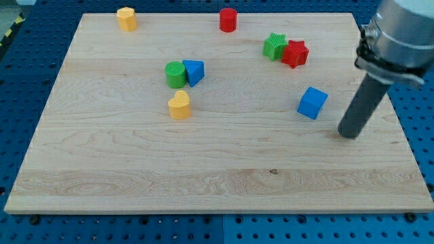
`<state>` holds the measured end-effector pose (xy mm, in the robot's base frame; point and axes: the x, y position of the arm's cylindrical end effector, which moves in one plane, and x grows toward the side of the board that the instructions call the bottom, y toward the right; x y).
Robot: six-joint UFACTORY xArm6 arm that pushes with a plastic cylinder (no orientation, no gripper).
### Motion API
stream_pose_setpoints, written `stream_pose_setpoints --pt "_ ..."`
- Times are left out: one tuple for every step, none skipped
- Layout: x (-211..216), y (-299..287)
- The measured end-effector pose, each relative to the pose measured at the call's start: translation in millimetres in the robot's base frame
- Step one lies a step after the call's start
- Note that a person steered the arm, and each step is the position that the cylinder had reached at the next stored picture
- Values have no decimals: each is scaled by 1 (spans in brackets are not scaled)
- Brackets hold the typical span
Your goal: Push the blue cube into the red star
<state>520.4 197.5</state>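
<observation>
You see a pale, grained wooden board [135,163] on a blue perforated base [41,27]. On it: a blue cube [312,103], red star [295,53], green star [274,46], red cylinder [228,19], green cylinder [175,74], blue triangular block [194,72], and two yellow blocks [180,105] [127,18]. The rod ending in my tip [348,134] is dark grey.

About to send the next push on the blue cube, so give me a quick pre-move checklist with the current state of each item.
1. Blue cube on the board, free of other blocks: ok.
2. Red star in view, toward the view's top from the cube: ok. It touches the green star, which may get shoved too.
3. Path from cube to red star free of blocks: ok.
4. My tip touching the cube: not ok; it sits apart, toward the view's right and bottom.
5. My tip behind the cube on the push line: not ok; it is too far to the view's right.
6. Tip resting on the wooden board: cannot tell.
</observation>
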Motion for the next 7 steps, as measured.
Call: stream_pose_setpoints --pt "-5 -32" --pt "-70 -7" --pt "-131 46" --pt "-134 64" --pt "-84 73" --pt "-17 52" --pt "6 -9"
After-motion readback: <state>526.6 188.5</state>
